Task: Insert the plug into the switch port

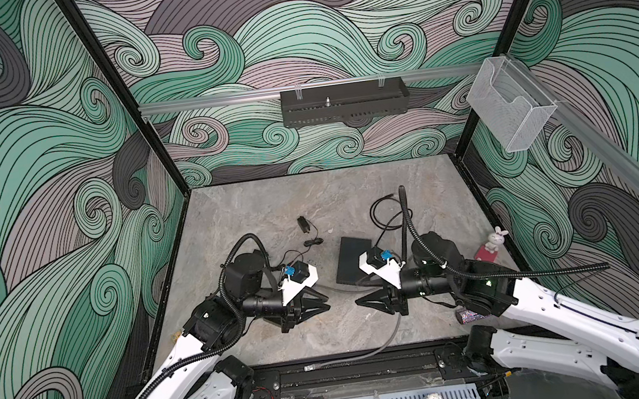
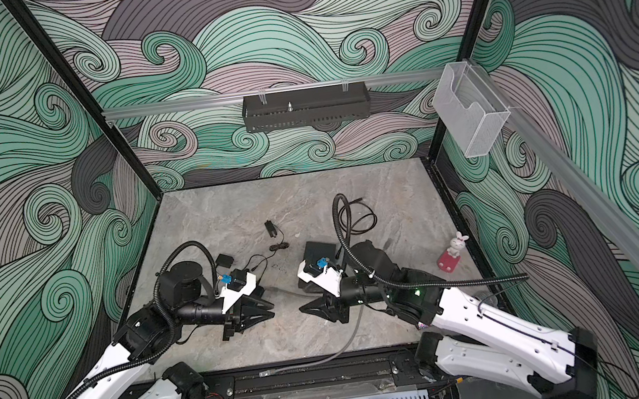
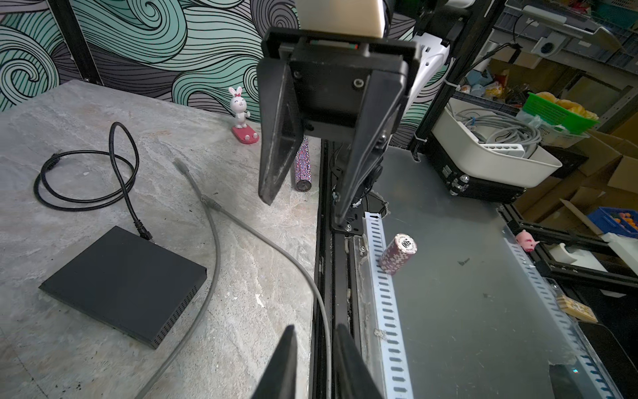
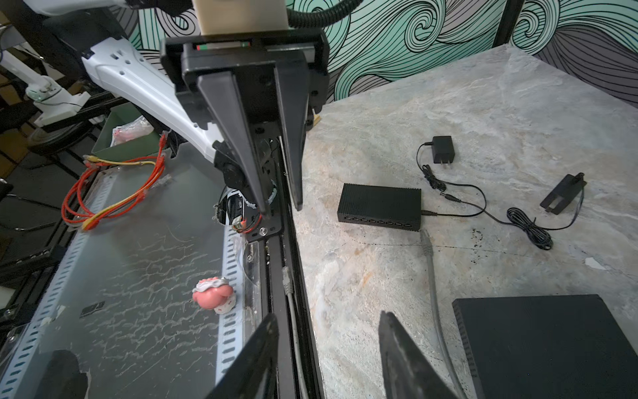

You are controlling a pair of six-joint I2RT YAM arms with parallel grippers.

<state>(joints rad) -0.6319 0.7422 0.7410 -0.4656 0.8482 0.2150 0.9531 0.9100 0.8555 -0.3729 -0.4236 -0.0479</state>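
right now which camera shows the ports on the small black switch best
The right wrist view: the small black switch faces it, with the port row in plain sight. In a top view only part of its top shows, no ports. The left wrist view misses it.

**Matt stone, black casings, a few glossy plastics**

The surface (image 4: 518, 103) looks like grey veined stone, matt and slightly rough. The switch (image 4: 379, 203) has a matt black ribbed casing. The flat box (image 4: 552, 345) is smooth matt black with a vented side. The grey cable (image 4: 433, 286) has a dull, rubbery sheath and ends in a pale plastic plug (image 4: 424, 238). The left gripper (image 4: 280, 209) and right gripper (image 3: 303, 209) are matt black plastic, scuffed pale along the edges. The rabbit figurine (image 3: 240, 107) is glossy plastic. The wall box (image 1: 511, 108) is silvery-grey mesh, and the rail (image 1: 212, 101) looks like brushed metal.
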